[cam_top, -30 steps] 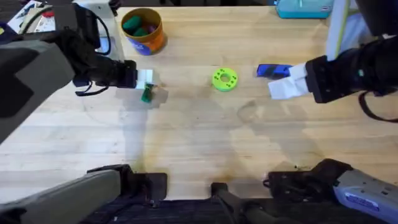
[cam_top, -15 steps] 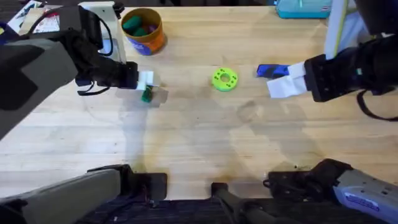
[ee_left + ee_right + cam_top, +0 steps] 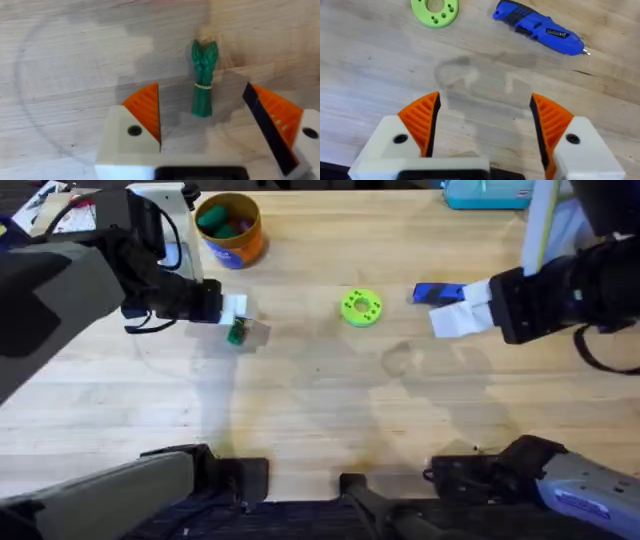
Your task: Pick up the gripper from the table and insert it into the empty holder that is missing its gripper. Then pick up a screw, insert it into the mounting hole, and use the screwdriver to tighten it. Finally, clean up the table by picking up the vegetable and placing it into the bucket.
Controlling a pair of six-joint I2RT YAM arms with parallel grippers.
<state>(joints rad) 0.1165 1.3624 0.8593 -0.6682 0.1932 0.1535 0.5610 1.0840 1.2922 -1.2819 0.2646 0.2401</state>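
Lying between the spread ribbed pads [image 3: 145,112] (both grippers gape empty): a slender green vegetable [image 3: 203,77].

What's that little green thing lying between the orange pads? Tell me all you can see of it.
It is a toy asparagus bundle, dark green, plastic by the look, with pointed tips at one end, a flat-cut base at the other and a thin pale band around its middle. It lies flat on the wooden table, casting a soft shadow. The left gripper hovers over it, open, with an orange pad on either side; neither pad touches it.
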